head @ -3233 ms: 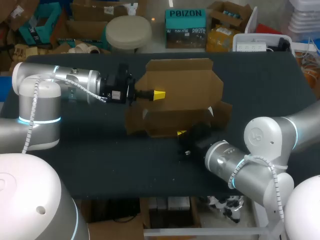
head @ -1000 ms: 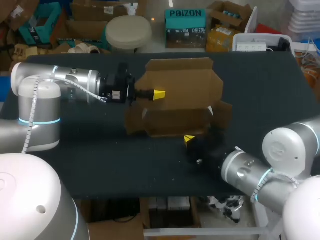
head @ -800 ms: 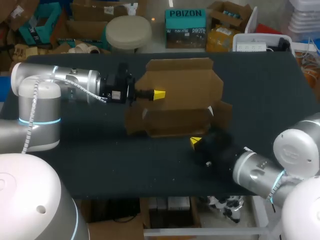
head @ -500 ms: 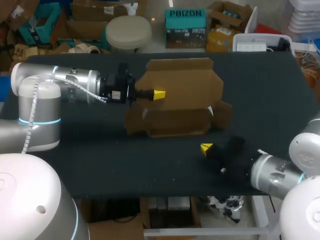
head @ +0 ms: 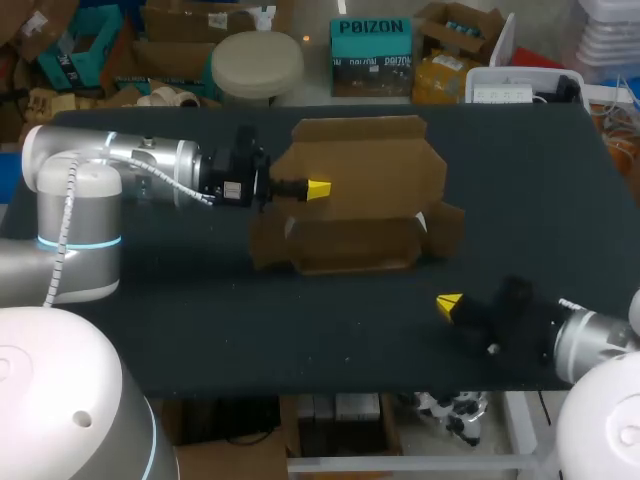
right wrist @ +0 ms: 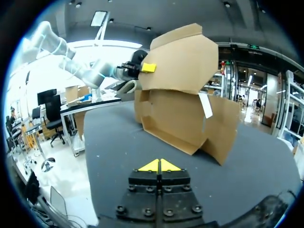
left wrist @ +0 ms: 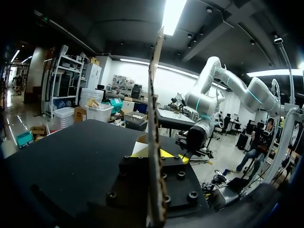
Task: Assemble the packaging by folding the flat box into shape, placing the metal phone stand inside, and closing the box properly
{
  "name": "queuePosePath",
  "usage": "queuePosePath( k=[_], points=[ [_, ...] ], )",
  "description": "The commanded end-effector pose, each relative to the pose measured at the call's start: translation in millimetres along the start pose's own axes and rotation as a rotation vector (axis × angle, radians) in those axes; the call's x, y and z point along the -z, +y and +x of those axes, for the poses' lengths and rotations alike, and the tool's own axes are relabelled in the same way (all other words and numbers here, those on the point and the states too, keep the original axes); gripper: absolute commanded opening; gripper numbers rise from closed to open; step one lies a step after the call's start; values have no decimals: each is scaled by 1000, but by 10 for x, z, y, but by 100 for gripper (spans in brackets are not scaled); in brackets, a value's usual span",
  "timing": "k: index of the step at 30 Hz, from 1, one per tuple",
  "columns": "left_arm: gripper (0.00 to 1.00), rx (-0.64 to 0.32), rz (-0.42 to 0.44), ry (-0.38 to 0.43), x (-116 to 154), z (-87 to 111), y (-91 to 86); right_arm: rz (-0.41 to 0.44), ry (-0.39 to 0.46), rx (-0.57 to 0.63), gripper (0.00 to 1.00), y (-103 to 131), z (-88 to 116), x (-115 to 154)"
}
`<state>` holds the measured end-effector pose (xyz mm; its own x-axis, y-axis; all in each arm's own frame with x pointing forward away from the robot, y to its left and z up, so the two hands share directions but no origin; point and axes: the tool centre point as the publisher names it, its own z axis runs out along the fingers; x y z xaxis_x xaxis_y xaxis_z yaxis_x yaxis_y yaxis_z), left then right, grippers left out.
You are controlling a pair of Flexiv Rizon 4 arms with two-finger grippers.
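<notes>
The worktop point(head: 200, 330) is a broad, dark slab with a matte cover, charcoal in the head view; its far and near edges run straight across that view; in the right wrist view the same surface reads mid-grey under bright, even light; in the left wrist view it looks almost black, with a faint sheen.

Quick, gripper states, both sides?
Left gripper: shut on the cardboard box.
Right gripper: shut, holding nothing, apart from the box.
</notes>
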<state>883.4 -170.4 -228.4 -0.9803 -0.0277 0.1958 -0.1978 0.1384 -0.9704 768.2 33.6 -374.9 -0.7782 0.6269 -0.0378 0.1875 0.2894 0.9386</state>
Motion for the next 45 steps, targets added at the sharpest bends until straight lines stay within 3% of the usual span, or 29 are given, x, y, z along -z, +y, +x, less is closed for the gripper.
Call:
queuePosePath(
  k=[1,5,7,8,16,31,36,37,38,45],
  points=[
    [0,1,-3,2,17,-7,36,3,26,11,0,37,-46,135],
    [0,1,-3,2,17,-7,36,3,49,49,3,31,-69,221],
    [0,1,-3,2,17,-7,36,7,57,61,23,20,-88,268],
    [0,1,-3,2,17,-7,36,9,61,65,28,9,-105,289],
    [0,1,-3,2,17,-7,36,28,86,112,48,-46,-300,402],
    [0,1,-3,2,17,-7,36,33,87,124,51,-76,-880,274],
    [0,1,-3,2,17,-7,36,23,107,127,61,-39,-1005,116],
    [0,1,-3,2,17,-7,36,22,110,127,73,-37,-1028,81],
    [0,1,-3,2,17,-7,36,22,113,128,75,-33,-1053,43],
    [0,1,-3,2,17,-7,36,28,120,130,72,7,-1216,-180]
  ],
)
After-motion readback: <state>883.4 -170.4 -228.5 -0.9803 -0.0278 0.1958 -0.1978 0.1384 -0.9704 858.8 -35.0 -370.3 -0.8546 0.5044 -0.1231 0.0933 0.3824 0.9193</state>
